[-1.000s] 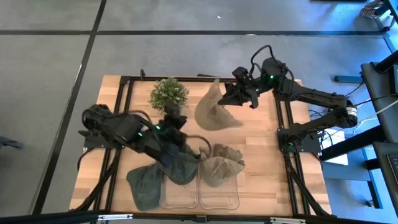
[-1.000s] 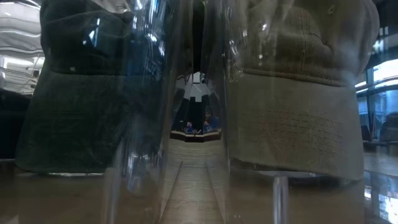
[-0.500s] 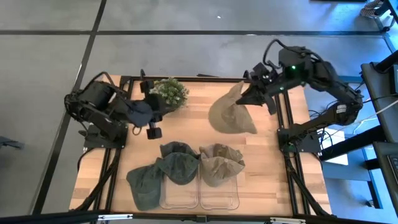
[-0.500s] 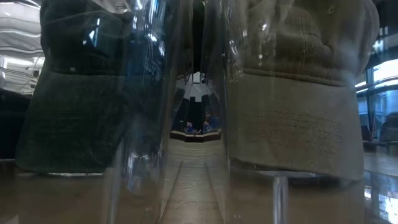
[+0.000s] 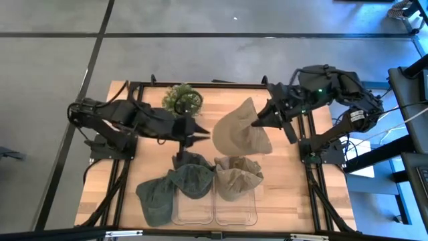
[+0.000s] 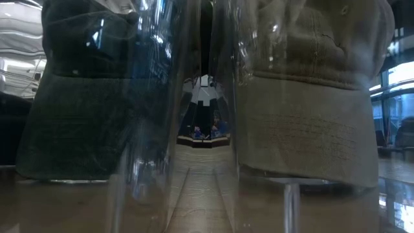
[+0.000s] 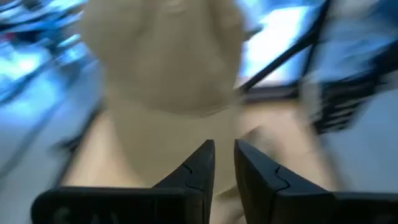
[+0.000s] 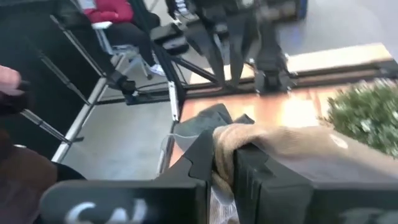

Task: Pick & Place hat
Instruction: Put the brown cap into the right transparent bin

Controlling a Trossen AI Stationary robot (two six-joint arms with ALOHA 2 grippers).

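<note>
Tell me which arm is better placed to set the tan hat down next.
The right. Its gripper is already shut on the tan hat, holding it over the table just behind the clear bins. The left gripper holds nothing and only points toward the hat.

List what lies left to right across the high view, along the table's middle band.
Left gripper reaching rightward → tan hat held up over the wooden table → right gripper clamped on the hat's edge.
</note>
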